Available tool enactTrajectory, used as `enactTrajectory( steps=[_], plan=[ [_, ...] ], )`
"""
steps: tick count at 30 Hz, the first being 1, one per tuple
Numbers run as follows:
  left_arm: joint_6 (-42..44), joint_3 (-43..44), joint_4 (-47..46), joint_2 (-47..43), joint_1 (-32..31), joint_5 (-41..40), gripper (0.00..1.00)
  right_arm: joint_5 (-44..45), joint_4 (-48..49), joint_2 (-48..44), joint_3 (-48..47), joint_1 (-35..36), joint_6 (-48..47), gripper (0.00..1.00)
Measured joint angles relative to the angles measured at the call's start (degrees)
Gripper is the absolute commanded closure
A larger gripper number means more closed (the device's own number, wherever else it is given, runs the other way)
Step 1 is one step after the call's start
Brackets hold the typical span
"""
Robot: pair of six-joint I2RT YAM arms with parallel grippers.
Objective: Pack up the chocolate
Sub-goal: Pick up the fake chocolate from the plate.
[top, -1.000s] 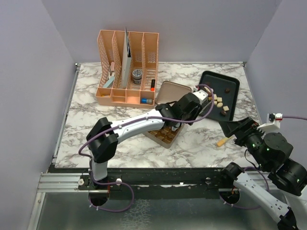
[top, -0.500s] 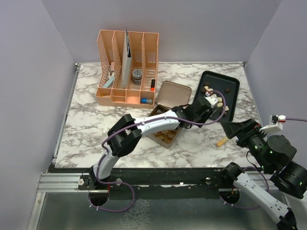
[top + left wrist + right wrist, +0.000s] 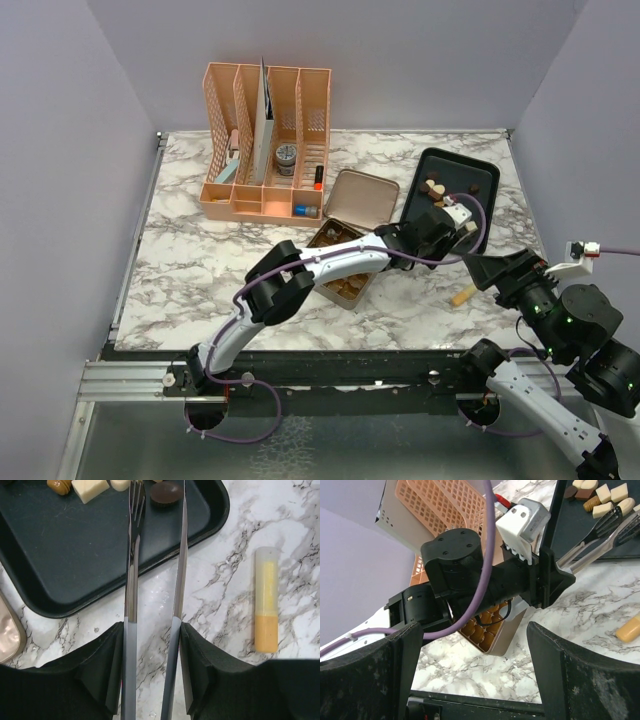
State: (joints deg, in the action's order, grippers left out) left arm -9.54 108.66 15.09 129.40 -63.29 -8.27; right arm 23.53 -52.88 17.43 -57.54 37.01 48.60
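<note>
Right, I count one pair of tongs (image 3: 131,605), clamped between my left fingers (image 3: 102,670); my right fingers (image 3: 570,680) hang spread, holding nothing. One black tray (image 3: 75,555) holds loose chocolate (image 3: 90,487); one gold tin (image 3: 510,637) shows only empty cells. One yellow tube (image 3: 266,600) lies on the marble tabletop (image 3: 225,605), with lilac walls (image 3: 400,60) around.

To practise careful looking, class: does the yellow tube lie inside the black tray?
No, the yellow tube lies on the marble table outside the tray rim.

Left arm (image 3: 330,258) stretches across the tin (image 3: 345,291), blocking it.
</note>
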Motion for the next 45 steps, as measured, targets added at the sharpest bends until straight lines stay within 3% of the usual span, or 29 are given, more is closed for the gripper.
enactTrajectory(
  steps=[14,21,30,45],
  plan=[
    [0.9,3.4,0.1,5.2,-0.2,-0.1,0.49,0.0,0.0,-0.4,0.0,0.0,0.0,0.11],
    [1.3,5.1,0.0,6.4,-0.2,-0.1,0.61,0.3,0.0,-0.3,-0.2,0.0,0.0,0.11],
    [1.7,5.0,0.0,6.6,-0.2,-0.7,0.64,0.5,0.0,-0.3,-0.2,0.0,0.0,0.11],
    [0.8,-3.3,0.6,-1.6,-0.1,-2.3,0.65,0.7,-0.1,-0.4,0.9,0.0,0.1,0.11]
  ],
)
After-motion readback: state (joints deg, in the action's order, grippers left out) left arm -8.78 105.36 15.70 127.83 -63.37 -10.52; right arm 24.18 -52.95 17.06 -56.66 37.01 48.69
